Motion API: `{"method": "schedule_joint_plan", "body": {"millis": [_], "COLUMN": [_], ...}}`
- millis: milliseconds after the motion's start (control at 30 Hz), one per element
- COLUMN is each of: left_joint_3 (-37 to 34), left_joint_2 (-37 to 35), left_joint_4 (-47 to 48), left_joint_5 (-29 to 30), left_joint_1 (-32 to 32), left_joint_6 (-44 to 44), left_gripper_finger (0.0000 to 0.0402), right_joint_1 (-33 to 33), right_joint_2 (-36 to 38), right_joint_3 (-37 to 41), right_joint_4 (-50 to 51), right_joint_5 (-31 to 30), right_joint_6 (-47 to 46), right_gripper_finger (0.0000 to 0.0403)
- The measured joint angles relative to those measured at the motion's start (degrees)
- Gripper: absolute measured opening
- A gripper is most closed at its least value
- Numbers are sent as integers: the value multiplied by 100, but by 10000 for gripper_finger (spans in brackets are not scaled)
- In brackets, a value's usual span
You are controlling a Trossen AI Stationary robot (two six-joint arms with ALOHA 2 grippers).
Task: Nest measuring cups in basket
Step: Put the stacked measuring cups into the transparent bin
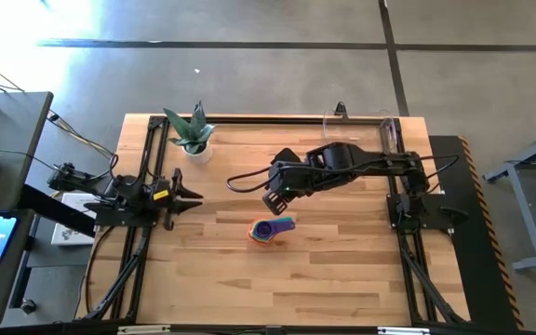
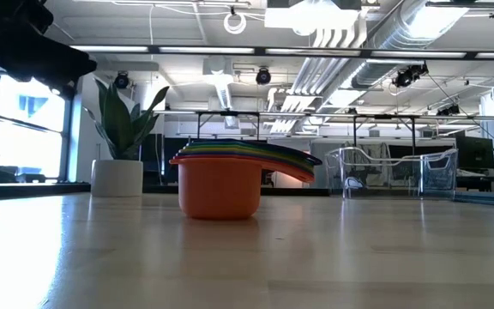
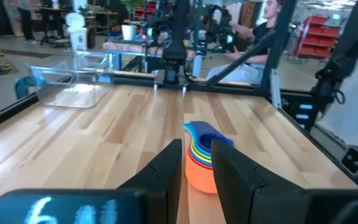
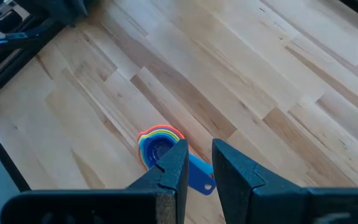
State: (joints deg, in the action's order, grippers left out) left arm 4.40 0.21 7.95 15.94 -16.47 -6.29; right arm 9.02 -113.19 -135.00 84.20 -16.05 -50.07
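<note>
The measuring cups [image 1: 270, 229] stand nested in one stack on the table's middle. The orange cup [image 2: 219, 190] is at the bottom, and the handles fan out to one side [image 2: 294, 163]. My right gripper [image 1: 275, 198] hovers just beyond the stack on its far side, above it, fingers pointing down with a narrow gap [image 4: 197, 165]. It touches nothing. The stack [image 4: 159, 144] shows below it. My left gripper [image 1: 189, 195] waits at the table's left, narrowly open [image 3: 196, 158], facing the stack [image 3: 202, 155]. The clear basket [image 1: 361, 126] sits at the far edge.
A white-potted plant [image 1: 192, 138] stands near the far left corner. Black frame rails [image 1: 147, 167] run along the table's left, far and right sides. Bare wood [image 1: 277, 288] lies between the stack and the near edge. A seated person [image 3: 263, 28] shows beyond the table.
</note>
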Motion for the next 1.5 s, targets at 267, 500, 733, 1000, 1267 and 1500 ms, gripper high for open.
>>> {"method": "schedule_joint_plan", "body": {"millis": [267,500,733,1000,1267,1500], "left_joint_3": [2,-143,-188,-188,-188,-188], "left_joint_2": [2,20,86,90,90,90], "left_joint_4": [-229,-251,-394,-394,-396,-398], "left_joint_5": [-806,-1293,-1337,-1268,-1268,-1268], "left_joint_1": [0,0,0,0,0,0], "left_joint_6": [-74,-251,-597,-288,-262,-260], "left_gripper_finger": [76,76,76,76,76,76], "right_joint_1": [-5,-5,-5,-3,-3,-5], "right_joint_2": [0,0,0,0,0,0], "right_joint_3": [0,0,0,0,0,0], "right_joint_4": [0,0,0,-2,-2,-2], "right_joint_5": [-2,-33,164,449,512,577], "right_joint_6": [-1,2,506,1578,2995,3581], "right_gripper_finger": [64,64,64,74,147,212]}}
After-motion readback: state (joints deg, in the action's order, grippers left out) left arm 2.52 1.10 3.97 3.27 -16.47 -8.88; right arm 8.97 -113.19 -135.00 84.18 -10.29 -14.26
